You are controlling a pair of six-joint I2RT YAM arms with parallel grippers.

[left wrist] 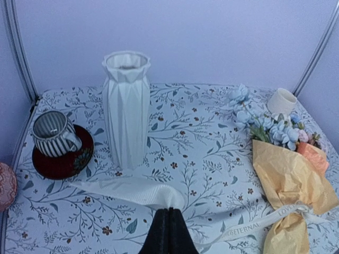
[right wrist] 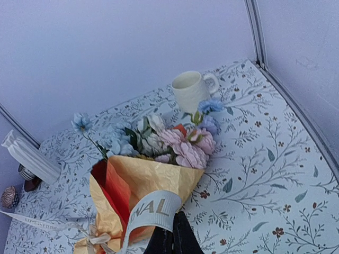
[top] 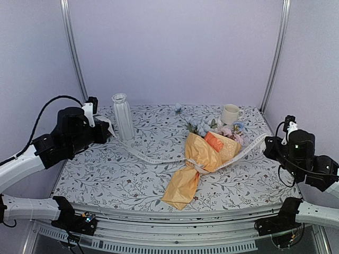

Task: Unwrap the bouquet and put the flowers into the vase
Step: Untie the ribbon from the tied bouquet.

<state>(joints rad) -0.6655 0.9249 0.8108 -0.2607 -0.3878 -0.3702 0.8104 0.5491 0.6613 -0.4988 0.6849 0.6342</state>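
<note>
Ribbon (left wrist: 249, 226) end pinched by closed left gripper (left wrist: 168, 211), other end by closed right gripper (right wrist: 174, 222); "ETERNAL" printed on ribbon, bouquet (top: 204, 156) tied

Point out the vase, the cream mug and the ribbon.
vase (left wrist: 126, 111), left wrist view, middle of its ribbed body.
cream mug (right wrist: 189, 91), right wrist view, side wall below the rim.
ribbon (left wrist: 132, 190), left wrist view, the wide flat stretch in front of the vase.
</note>
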